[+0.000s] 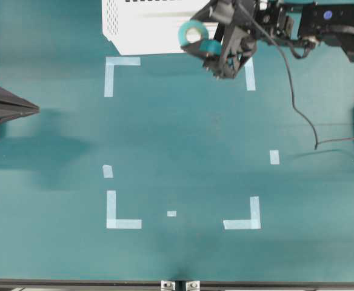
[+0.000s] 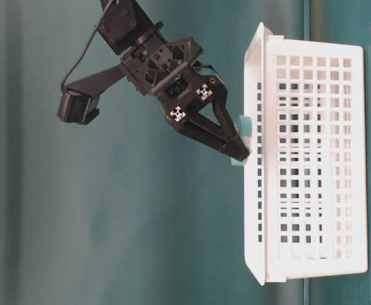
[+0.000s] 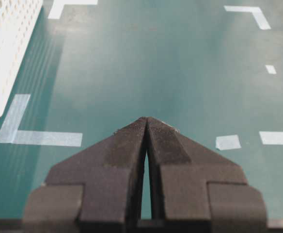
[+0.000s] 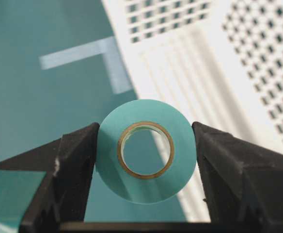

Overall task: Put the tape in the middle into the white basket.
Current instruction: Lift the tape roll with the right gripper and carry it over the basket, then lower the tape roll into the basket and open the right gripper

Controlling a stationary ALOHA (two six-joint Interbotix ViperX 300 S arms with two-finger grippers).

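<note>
Overhead, we see our left black gripper [image 1: 34,110] at the worktop's left edge, jaws pressed together, empty. Our right black gripper [image 1: 202,43] reaches toward the far edge, clamping the round light teal tape roll [image 1: 193,33] above the white lattice plastic basket's [image 1: 140,24] rim.

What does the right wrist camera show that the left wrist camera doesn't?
Only the right wrist view shows the tape, a teal ring with a tan core, clamped between the right hand's fingers, with the ribbed floor of the white basket behind it. Only the left wrist view shows the left hand, shut and empty, low over the open mat with several pale corner marks. Both share the teal mat, the basket's lattice wall, and at least one pale tape mark.
</note>
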